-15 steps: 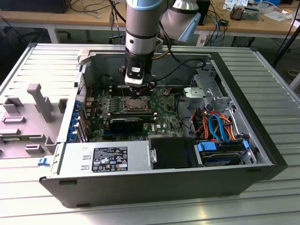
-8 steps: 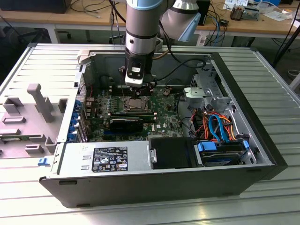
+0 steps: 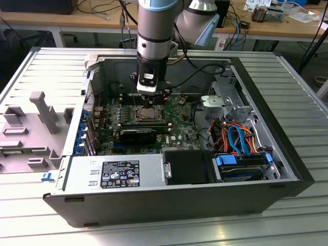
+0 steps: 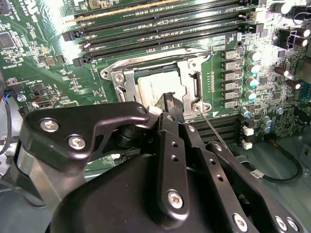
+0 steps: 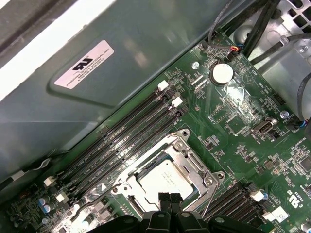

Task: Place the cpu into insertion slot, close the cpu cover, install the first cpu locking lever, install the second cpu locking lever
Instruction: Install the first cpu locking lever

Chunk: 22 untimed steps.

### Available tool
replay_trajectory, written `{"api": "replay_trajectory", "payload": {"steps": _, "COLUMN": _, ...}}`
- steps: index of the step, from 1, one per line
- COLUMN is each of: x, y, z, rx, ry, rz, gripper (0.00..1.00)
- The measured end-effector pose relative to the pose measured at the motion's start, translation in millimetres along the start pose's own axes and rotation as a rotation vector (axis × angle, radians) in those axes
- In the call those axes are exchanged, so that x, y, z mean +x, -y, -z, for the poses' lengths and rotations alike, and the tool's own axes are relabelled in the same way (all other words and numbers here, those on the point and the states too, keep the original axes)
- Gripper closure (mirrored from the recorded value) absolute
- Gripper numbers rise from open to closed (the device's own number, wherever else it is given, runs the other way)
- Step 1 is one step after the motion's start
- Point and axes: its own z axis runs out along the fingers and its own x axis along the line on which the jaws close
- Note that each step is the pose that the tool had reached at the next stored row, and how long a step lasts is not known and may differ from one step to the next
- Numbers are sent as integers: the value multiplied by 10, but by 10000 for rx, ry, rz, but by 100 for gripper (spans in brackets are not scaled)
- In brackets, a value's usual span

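Here, the cpu (image 5: 163, 182) lies flat in the slot (image 5: 145, 169) on the green board (image 5: 233, 121). The cover (image 5: 190, 158) is lowered around the cpu, framing its silver top. The gripper (image 5: 170, 201) has its 2 black fingers (image 4: 168, 103) pressed together, holding nothing, with their tips right over the cpu's near edge. 1 thin wire lever (image 4: 214, 127) runs out from the cover's corner, just beside the cpu. In the exterior view the arm (image 3: 154, 31) stands upright above the cpu, inside the open case (image 3: 266, 123).

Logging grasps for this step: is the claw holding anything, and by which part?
Nothing seems held: the claw is shut, tips together, over the cpu at the cover edge.
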Motion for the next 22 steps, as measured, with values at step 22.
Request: {"api": "replay_trajectory", "payload": {"steps": 22, "x": 0, "y": 0, "z": 0, "rx": 9, "ry": 4, "rz": 160, "gripper": 89}}
